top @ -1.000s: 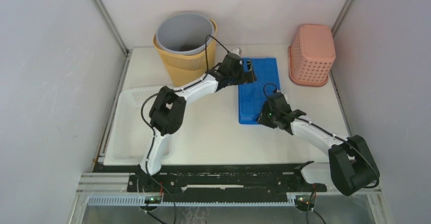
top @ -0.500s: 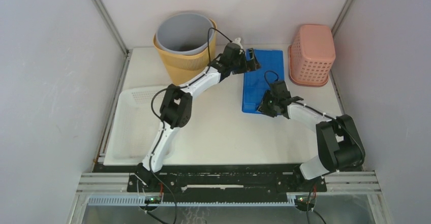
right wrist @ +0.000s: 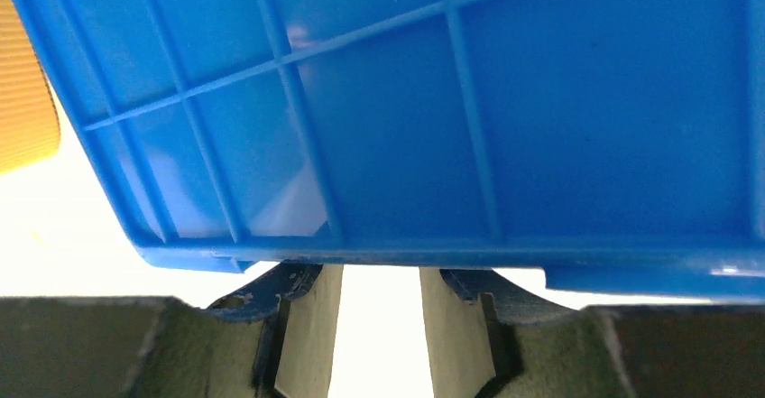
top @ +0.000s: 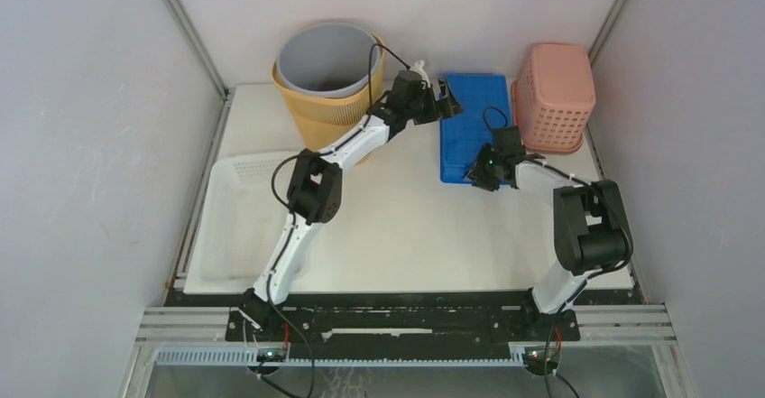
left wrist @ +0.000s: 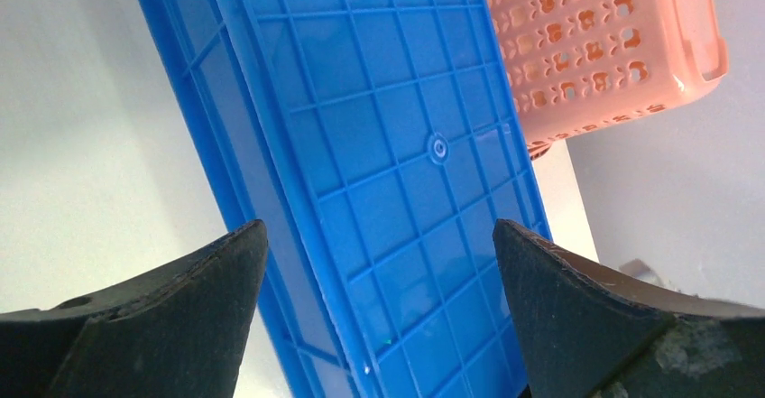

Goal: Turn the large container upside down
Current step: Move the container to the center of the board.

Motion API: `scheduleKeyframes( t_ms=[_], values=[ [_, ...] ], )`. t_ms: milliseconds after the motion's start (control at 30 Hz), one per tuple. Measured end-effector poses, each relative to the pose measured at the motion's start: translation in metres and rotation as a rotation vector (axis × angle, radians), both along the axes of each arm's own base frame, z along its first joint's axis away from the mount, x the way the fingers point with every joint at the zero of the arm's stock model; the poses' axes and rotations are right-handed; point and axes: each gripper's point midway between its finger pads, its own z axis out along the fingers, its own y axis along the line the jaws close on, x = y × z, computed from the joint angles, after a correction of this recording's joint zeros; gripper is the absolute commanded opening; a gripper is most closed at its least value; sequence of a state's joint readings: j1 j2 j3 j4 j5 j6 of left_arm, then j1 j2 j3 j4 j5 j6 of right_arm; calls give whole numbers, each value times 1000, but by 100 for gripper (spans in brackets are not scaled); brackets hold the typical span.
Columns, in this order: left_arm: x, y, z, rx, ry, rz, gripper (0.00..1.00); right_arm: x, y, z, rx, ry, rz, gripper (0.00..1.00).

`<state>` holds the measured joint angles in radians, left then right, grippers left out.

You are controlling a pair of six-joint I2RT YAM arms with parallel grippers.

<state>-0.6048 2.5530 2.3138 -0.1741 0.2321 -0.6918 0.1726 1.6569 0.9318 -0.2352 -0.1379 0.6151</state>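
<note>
- Blue container [top: 474, 123] sits toward the table's [top: 397, 236] far right corner, long side running near to far. It is just beside the pink basket [top: 552, 96]; can't tell if they touch.
- Its ribbed grid face with a centre moulding mark points up, so it looks bottom-up already. Can't tell if it lies fully flat.
- Left gripper [top: 444, 100] is released, jaws spread wide, hovering over the container's far left corner and holding nothing.
- Right gripper [top: 483, 171] is at the container's near edge, jaws partway apart. Bare table shows between the fingers [right wrist: 302, 335] and nothing visible is pinched. The tips are hidden under the rim.
- Handling, my guess: thin moulded plastic, light for its size, and the ribs make it stiff enough not to sag.
- The surface is glossy, so the pads may slip on flat faces.
- Long and shallow, so it would swing or twist if held at one end only.
- Best hold, I'd say: pinch the rim lip or side wall mid-edge, one gripper at each short end. The ribs also give an edge to hook.
- Not fragile, though the thin rim could flex if clamped hard.
- Little room beside the basket.
</note>
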Motion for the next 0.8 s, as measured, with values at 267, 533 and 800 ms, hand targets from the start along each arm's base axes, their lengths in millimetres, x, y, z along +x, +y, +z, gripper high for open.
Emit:
scheduleKeyframes(
  t_ms=[267,533,800],
  values=[
    [9,24,-7,6,8,20,100,23,-5,17,13,-40,-16,50],
    [-49,73,22,41,61,19,100,-3,22,81,-16,-164,131,72],
    [-136,113,142,-60,-86,3,100,-19,74,101,-78,-193,337,73]
  ],
)
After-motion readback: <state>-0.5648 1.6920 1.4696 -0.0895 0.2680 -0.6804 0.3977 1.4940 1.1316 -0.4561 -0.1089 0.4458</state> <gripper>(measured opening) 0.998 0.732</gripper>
